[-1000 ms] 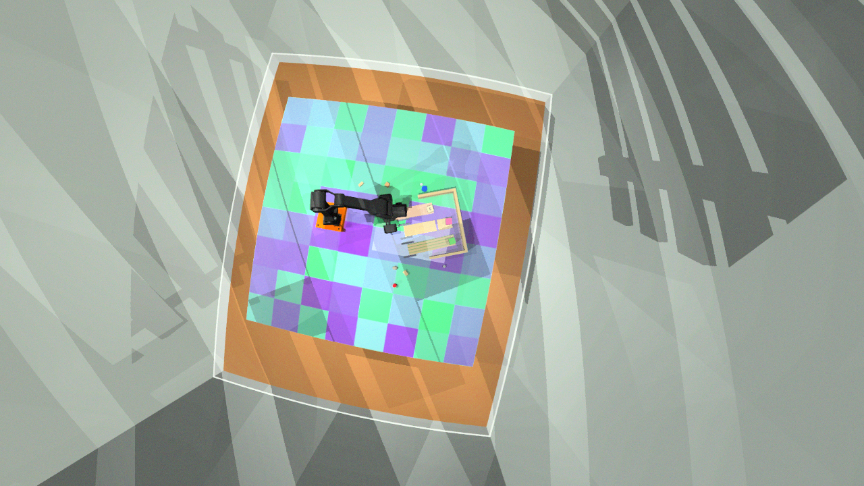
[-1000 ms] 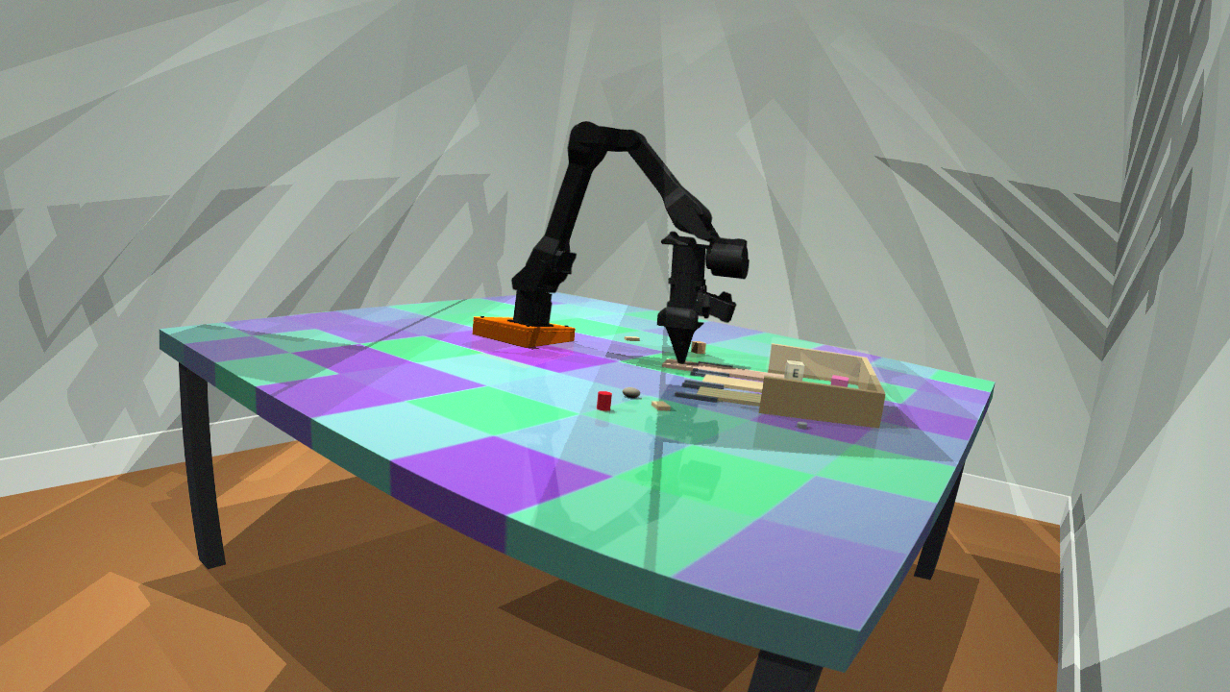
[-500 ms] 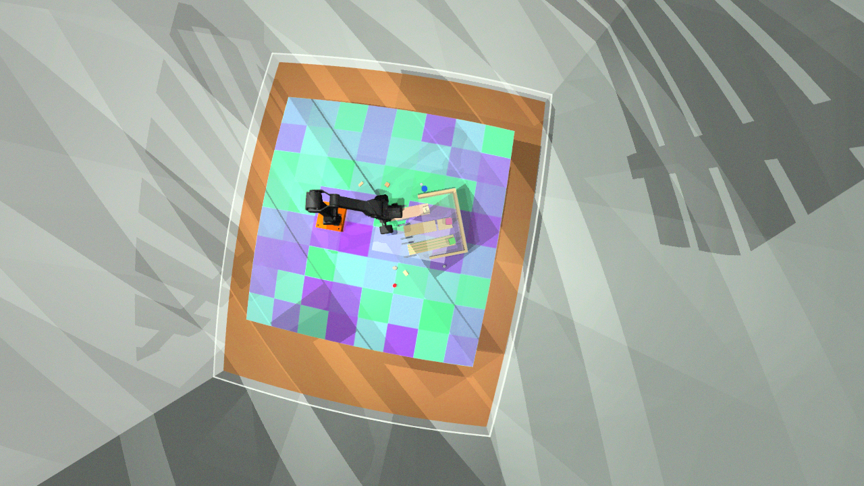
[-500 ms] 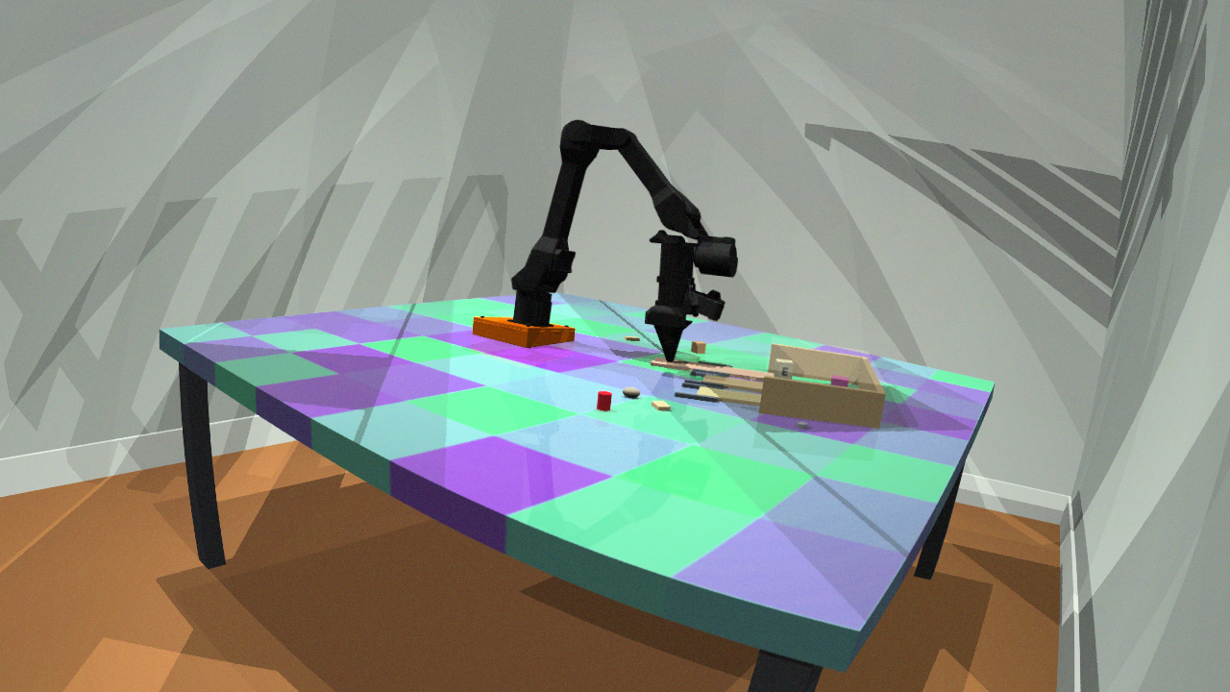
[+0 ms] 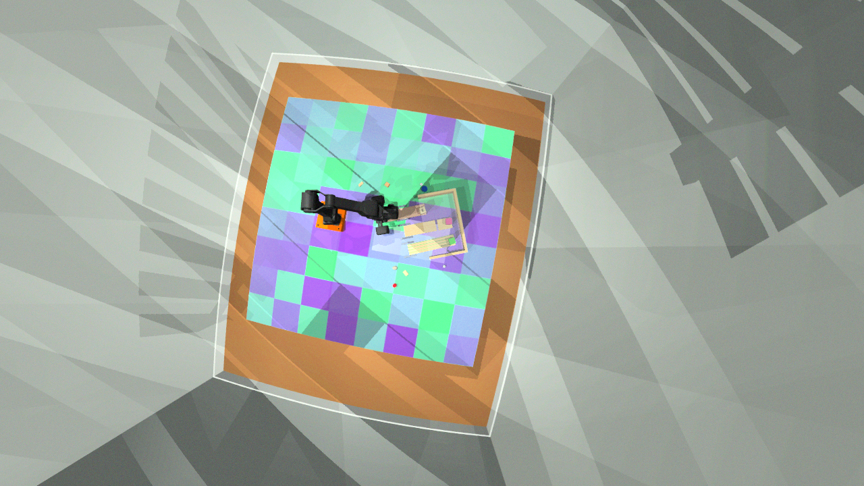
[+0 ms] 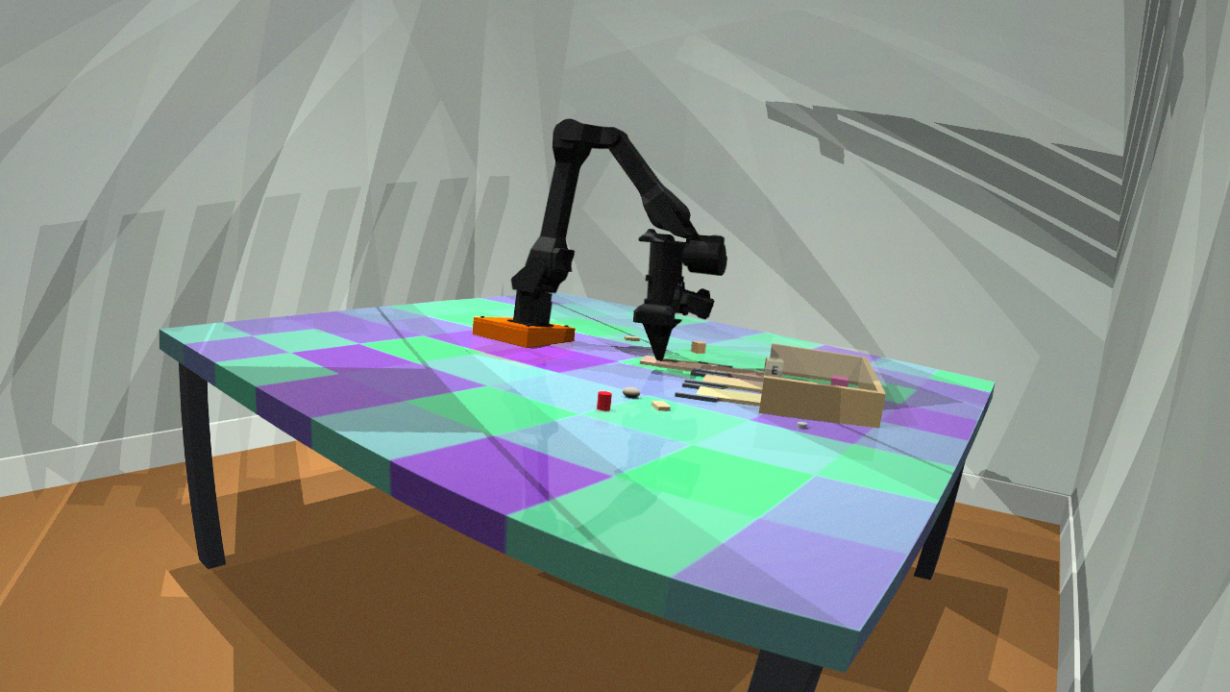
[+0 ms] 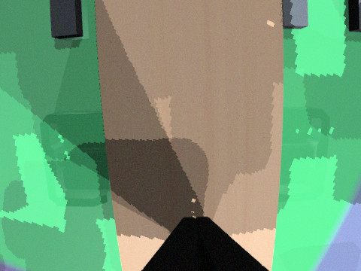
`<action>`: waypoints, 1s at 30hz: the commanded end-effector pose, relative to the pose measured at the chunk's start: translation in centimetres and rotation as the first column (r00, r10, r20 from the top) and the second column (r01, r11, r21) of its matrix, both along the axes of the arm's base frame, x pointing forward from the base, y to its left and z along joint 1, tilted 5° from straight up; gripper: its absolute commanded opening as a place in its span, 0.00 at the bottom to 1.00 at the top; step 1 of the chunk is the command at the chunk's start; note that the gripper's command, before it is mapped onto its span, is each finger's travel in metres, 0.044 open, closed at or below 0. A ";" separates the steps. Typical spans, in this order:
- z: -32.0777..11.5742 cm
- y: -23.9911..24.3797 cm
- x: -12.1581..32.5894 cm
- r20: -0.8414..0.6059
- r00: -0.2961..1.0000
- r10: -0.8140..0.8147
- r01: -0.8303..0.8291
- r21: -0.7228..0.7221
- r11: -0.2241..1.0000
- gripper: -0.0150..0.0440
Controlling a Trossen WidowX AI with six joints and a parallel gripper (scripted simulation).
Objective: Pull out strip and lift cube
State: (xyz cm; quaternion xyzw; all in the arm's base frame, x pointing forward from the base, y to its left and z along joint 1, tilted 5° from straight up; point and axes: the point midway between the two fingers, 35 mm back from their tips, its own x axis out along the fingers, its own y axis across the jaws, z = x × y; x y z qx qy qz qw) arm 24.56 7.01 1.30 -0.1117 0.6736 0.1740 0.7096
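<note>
The pincer [image 5: 391, 212] [image 6: 660, 356] [image 7: 195, 228] is shut to a narrow point with nothing in it. In the exterior view it points straight down, right of centre, its tips at the near end of the pinkish strip [image 5: 412, 211] [image 6: 688, 364] [image 7: 207, 94]; whether they touch the wood I cannot tell. In the wrist view the tips are at the bottom centre, over the strip, which runs up the middle of the frame with green table on either side.

The cube [image 5: 422, 209] [image 6: 774, 370] marked E sits on that strip's right end, at the open side of the box [image 5: 460, 220] [image 6: 817, 404]. In the exterior view it shows right of centre, by the box's left end. It is well apart from the pincer.

In the top view, the middle strip [image 5: 420, 229] lies below the pinkish one and has a break left of the pink cube [image 5: 449, 221] [image 6: 839, 380]. Below that, the yellow strip [image 5: 422, 246] carries the green cube [image 5: 451, 241] at its right end.

The arm stands on an orange base [image 5: 341, 228] [image 6: 494, 331], left of the box, on the chequered table [image 5: 338, 314] [image 6: 558, 481]. At the centre of the exterior view, a red cylinder [image 5: 394, 285] [image 6: 603, 401] stands near a grey pebble [image 5: 395, 267] [image 6: 631, 392].
</note>
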 end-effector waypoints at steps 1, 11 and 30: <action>-0.7 -0.5 -1.5 -0.035 0.999 0.004 -0.005 -0.011 1.000 0.25; -0.8 -1.1 -2.7 -0.036 0.999 0.004 -0.005 -0.012 1.000 0.25; -0.9 -2.0 -4.8 -0.037 0.999 0.004 -0.005 -0.013 1.000 0.25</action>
